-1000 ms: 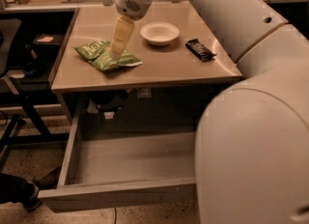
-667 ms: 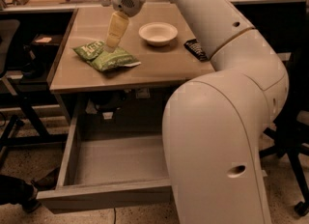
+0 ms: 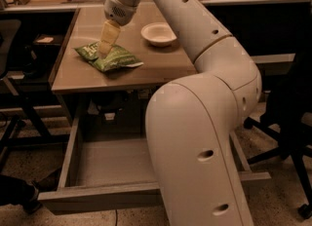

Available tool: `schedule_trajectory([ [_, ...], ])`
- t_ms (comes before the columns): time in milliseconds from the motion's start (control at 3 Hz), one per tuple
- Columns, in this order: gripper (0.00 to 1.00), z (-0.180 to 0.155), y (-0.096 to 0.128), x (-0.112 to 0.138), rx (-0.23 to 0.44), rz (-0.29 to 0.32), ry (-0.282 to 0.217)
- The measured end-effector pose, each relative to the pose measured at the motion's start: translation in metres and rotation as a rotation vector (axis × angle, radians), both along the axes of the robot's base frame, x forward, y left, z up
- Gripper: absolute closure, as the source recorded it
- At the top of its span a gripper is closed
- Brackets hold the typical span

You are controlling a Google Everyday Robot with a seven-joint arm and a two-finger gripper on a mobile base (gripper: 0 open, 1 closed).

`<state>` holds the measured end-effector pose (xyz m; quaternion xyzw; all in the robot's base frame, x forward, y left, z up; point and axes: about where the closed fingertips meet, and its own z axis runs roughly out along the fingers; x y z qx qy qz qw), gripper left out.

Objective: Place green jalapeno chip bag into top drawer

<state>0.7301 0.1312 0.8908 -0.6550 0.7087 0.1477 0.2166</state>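
Observation:
The green jalapeno chip bag lies flat on the left half of the desk top. My gripper hangs from the arm, points down, and its tip is above the bag's left part. The top drawer is pulled out below the desk, with a plain grey interior and nothing visible in it. Its front panel is nearest the camera. My arm's big white body hides the drawer's right part.
A white bowl stands on the desk to the right of the bag. A black office chair is at the right. Dark desk frames and a chair base stand at the left. A cluttered bench runs along the back.
The gripper has shifted a little left and down toward the bag's left part. The arm's body has swung in and now covers the desk's right side and the small black wrapper.

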Motion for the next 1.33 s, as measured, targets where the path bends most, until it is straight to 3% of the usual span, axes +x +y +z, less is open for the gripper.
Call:
schedule_trajectory([
  [667, 0.00, -0.022, 0.021, 0.020, -0.008, -0.019, 0.032],
  [1333, 0.00, -0.054, 0.014, 0.040, -0.010, -0.080, 0.073],
])
